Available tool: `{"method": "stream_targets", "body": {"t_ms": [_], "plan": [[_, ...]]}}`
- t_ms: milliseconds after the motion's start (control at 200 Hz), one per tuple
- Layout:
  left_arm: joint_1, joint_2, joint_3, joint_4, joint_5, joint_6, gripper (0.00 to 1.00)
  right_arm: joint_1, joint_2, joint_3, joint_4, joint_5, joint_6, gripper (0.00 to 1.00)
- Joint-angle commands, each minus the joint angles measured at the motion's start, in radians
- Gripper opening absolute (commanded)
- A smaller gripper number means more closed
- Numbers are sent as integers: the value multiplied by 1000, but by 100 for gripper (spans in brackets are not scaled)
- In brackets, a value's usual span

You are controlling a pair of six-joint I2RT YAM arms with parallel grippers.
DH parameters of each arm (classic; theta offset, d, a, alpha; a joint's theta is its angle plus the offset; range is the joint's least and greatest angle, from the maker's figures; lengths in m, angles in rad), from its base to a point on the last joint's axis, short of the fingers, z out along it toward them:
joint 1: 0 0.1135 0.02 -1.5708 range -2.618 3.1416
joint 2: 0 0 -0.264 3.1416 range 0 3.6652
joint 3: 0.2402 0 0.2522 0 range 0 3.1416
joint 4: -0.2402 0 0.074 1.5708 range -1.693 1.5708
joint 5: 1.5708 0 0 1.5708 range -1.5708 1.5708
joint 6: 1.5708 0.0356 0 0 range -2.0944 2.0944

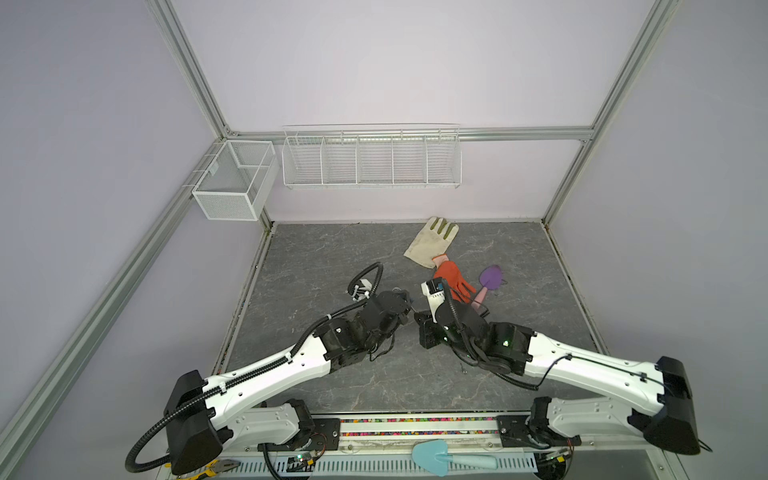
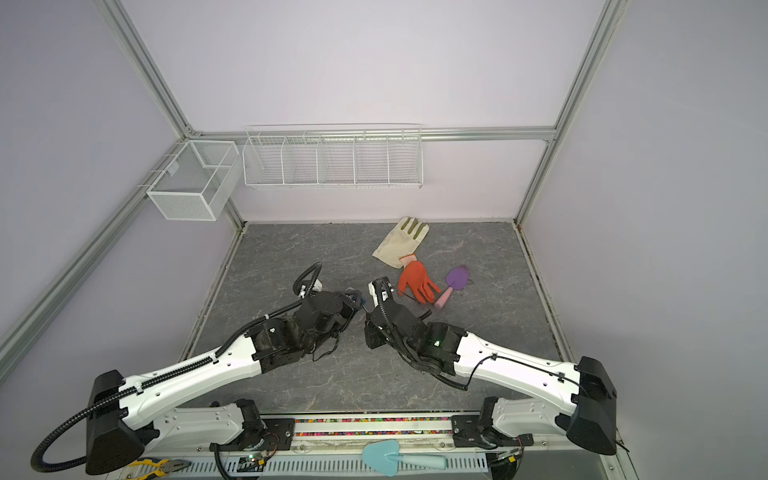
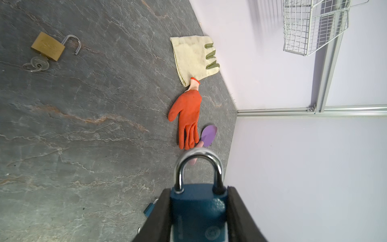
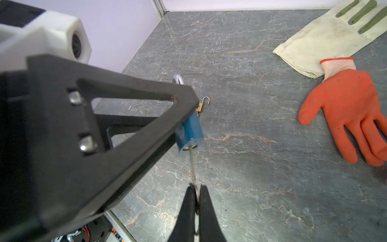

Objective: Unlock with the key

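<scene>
My left gripper (image 3: pixel 199 189) is shut on the body of a blue padlock (image 3: pixel 198 209) and holds it off the table. Its steel shackle (image 3: pixel 198 159) is closed. In the right wrist view the same padlock (image 4: pixel 189 134) juts out past a left finger (image 4: pixel 125 125), keyhole end towards me. My right gripper (image 4: pixel 195 187) is shut on a thin silver key (image 4: pixel 192 167). The key's tip meets the keyhole on the padlock's underside; how deep it sits I cannot tell. In both top views the two grippers meet mid-table (image 1: pixel 411 309) (image 2: pixel 362 307).
A brass padlock (image 3: pixel 48 46) lies on the table with its shackle open and a key in it. A small blue padlock (image 3: pixel 149 209) lies nearer. A cream glove (image 1: pixel 432 241), an orange glove (image 1: pixel 453 278) and a purple trowel (image 1: pixel 490 278) lie at the back right. Wire baskets (image 1: pixel 370 158) hang on the wall.
</scene>
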Motion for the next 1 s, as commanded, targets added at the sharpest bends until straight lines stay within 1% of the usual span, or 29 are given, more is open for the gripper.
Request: {"method": "stream_targets", "body": {"t_ms": [0,110,220,305,360,450,530,660,720,845,914,999], "plan": [[-5,-3,10,22,19,7,0,-6,7,51,4,42,-37,6],[-4,-4,7,23,24,8,0,-7,20,63,9,29,-52,6],[-5,-5,11,17,27,10,0,-5,50,76,-9,40,-54,6],[-5,-10,13,26,54,15,0,-5,79,93,-21,34,-52,6],[-5,-5,23,23,72,23,0,-5,88,106,-16,4,-50,6],[-5,3,30,19,94,28,0,-6,81,115,27,-76,-46,6],[-7,-2,13,49,107,33,0,-13,74,142,24,-118,-34,6],[-13,-9,20,22,100,57,0,-25,47,155,47,-166,-3,6],[-13,-17,12,26,106,57,0,-25,38,163,33,-148,-10,6],[-13,-33,14,7,101,42,0,14,79,225,-62,12,-86,6],[-13,-32,20,5,107,26,0,29,104,235,-69,48,-107,6],[-13,-28,21,15,125,5,0,47,117,225,-28,62,-129,7]]}}
